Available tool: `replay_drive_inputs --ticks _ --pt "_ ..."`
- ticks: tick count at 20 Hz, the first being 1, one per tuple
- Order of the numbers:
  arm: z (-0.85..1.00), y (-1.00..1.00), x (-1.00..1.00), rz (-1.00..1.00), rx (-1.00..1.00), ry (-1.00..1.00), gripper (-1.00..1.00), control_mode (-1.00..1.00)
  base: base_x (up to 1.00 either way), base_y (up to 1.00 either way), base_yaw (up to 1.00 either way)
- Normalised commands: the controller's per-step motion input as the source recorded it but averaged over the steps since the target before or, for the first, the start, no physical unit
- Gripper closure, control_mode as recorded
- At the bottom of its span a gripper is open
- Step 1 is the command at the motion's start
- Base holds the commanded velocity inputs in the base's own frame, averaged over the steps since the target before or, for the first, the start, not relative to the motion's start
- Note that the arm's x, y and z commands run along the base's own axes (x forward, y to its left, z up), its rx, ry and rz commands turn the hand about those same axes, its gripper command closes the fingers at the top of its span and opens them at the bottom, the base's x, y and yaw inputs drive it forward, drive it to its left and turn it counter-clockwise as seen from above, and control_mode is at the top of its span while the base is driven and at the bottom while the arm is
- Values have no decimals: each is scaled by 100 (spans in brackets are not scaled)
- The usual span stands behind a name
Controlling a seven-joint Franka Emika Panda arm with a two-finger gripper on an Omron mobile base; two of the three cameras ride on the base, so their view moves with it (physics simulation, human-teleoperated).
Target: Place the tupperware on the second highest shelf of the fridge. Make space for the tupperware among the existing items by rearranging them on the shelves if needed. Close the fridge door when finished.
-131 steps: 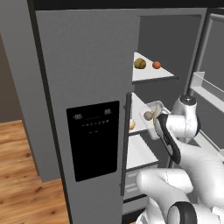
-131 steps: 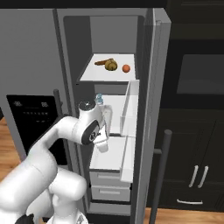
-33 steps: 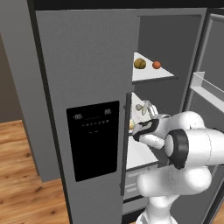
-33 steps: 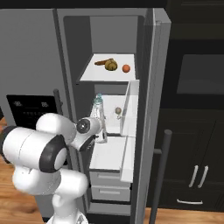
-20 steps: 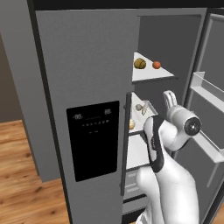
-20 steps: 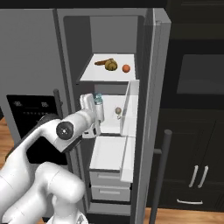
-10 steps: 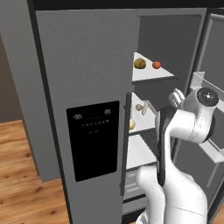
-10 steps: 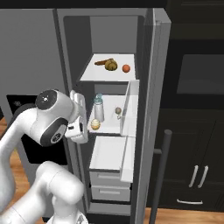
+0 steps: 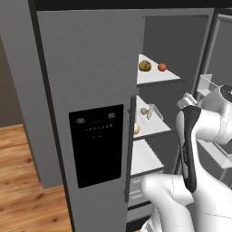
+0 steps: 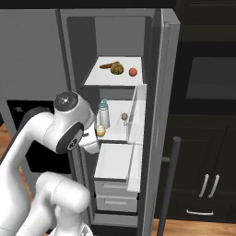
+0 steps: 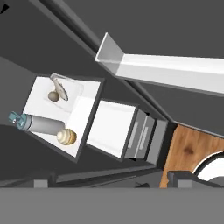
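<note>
Clerk: Hand view, item one: the tupperware (image 11: 61,92). Location?

Onlooker: Lying on the second shelf (image 11: 85,114) from the top, at the back of it, a pale lump and a strip showing through the clear plastic. In the left base view the same box (image 9: 150,111) sits on that shelf (image 9: 156,130) behind the closed door's edge.

Clerk: Item two, other goods on that shelf.

Onlooker: One slim clear bottle (image 11: 38,124) with a teal cap; it stands upright in the right base view (image 10: 104,115). One yellowish ball (image 11: 66,137) just beside it, at the shelf's front corner (image 10: 100,131). Both stand apart from the box.

Clerk: Item three, top shelf.

Onlooker: One brown fruit (image 10: 117,68) and one orange fruit (image 10: 132,72), near each other, with a darker elongated piece touching the brown one.

Clerk: Item four, the fridge (image 9: 90,81).

Onlooker: Grey, two doors. The dispenser panel (image 9: 97,145) door is shut; the fridge door (image 10: 159,120) on the other side stands open, a white bin (image 11: 162,65) on its inner face. Below the shelves, one bare white board, then drawers (image 10: 110,196).

Clerk: Item five, the claw.

Onlooker: Cannot tell whether it is spread or pressed together; the arm (image 10: 60,133) is raised in front of the compartment, and the fingertips are not clear.
</note>
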Motion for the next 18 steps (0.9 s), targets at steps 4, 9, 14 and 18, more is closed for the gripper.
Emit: replay_drive_inputs --ticks 4,9,14,18 --pt "0 0 0 0 0 0 -100 100 -47 0 5" --pt "0 0 0 0 0 0 -100 100 -57 0 4" --pt "0 0 0 0 0 0 -100 100 -68 0 3" --pt "0 0 0 0 0 0 -100 100 -33 -6 0"
